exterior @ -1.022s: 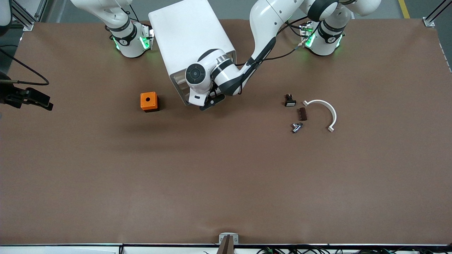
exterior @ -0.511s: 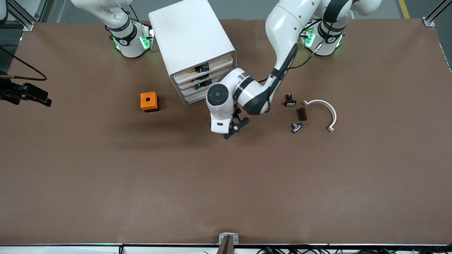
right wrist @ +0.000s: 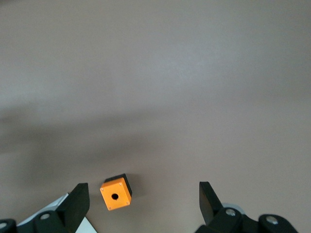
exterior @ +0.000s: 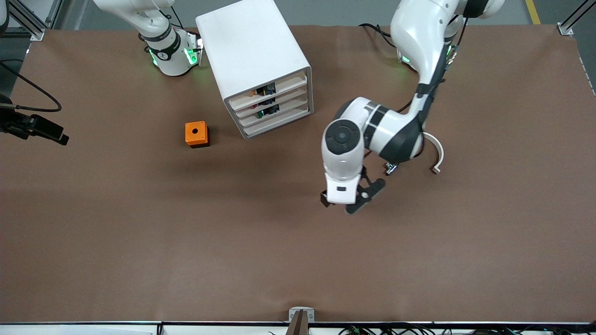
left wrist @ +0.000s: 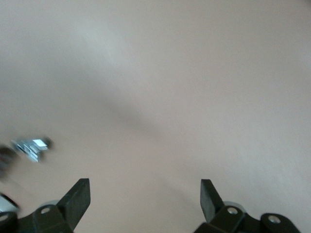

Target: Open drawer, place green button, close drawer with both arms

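Table cover [exterior: 186,242]: matt brown, cloth-like, smooth.
Cabinet [exterior: 247,46]: white plastic, smooth, faint sheen.
Orange box [exterior: 196,134]: matt orange plastic.
Arm shells [exterior: 344,153]: glossy white plastic, black bands.
Small fitting [exterior: 390,169]: shiny bare metal.
Curved bracket [exterior: 437,153]: white plastic, smooth.

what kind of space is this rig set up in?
Probably a robotics lab or test cell. Two Franka arms are bolted along one edge of a table under a brown mat, aluminium framing stands at its corners, and the props are small industrial parts: a white three-drawer cabinet and an orange box.
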`<action>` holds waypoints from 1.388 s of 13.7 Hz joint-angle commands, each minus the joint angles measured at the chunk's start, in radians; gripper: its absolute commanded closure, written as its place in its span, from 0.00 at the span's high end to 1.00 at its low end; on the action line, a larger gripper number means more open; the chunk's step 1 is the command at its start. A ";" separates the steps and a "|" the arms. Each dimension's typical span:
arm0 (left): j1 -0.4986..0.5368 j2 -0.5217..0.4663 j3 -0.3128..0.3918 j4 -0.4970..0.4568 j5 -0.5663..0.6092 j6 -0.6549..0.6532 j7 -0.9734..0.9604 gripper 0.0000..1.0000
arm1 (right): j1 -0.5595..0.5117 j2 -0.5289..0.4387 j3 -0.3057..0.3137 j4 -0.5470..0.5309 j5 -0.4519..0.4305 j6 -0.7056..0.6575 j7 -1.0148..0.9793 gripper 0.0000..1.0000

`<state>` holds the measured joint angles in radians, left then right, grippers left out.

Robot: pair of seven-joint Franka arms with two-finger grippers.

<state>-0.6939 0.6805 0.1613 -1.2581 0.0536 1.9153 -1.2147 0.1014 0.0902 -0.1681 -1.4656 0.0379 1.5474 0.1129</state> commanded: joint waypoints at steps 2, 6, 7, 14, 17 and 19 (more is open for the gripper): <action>0.101 -0.139 -0.006 -0.024 0.034 -0.103 0.226 1.00 | -0.019 -0.093 0.010 -0.129 0.023 0.083 0.016 1.00; 0.247 -0.258 -0.008 -0.026 0.034 -0.194 0.554 1.00 | -0.017 -0.126 0.012 -0.171 0.020 0.070 0.002 1.00; 0.269 -0.289 -0.008 -0.026 0.034 -0.229 0.595 1.00 | -0.017 -0.124 0.013 -0.165 0.020 0.057 0.001 1.00; 0.424 -0.455 -0.014 -0.027 0.014 -0.395 0.871 1.00 | -0.014 -0.121 0.015 -0.114 0.011 -0.004 0.002 1.00; 0.461 -0.479 -0.014 -0.030 -0.011 -0.452 0.923 1.00 | -0.012 -0.122 0.015 -0.114 0.010 -0.003 0.004 1.00; 0.490 -0.515 -0.016 -0.061 -0.044 -0.452 0.998 1.00 | -0.011 -0.121 0.015 -0.113 0.008 -0.009 0.001 1.00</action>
<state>-0.2352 0.2165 0.1599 -1.2670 0.0405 1.4672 -0.2807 0.0959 -0.0200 -0.1603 -1.5820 0.0450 1.5532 0.1125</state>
